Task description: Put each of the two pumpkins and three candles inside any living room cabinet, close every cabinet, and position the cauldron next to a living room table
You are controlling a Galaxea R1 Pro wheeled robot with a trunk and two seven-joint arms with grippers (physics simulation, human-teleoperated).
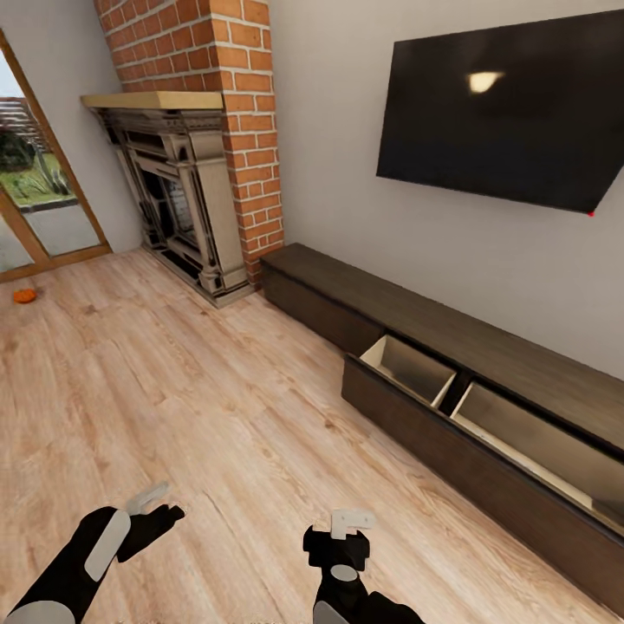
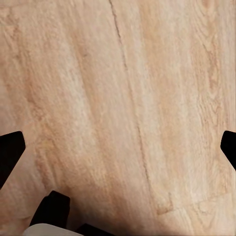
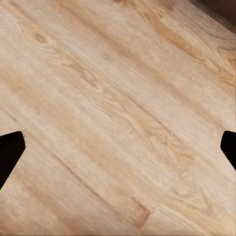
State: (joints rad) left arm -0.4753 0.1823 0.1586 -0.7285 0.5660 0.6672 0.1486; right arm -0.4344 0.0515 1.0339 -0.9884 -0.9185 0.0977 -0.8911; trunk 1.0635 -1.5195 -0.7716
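Both tools released, empty; cabinet [image 1: 451, 381] drawer open; roll toward far pumpkin [image 1: 24, 295], keep arms tucked low

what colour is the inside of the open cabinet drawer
Pale beige, against the dark-brown cabinet drawer; clearest in the head view.

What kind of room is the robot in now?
Most likely a living room: a brick fireplace, a large television on the wall, and a long low dark cabinet under it with an open drawer, on a light wooden floor.
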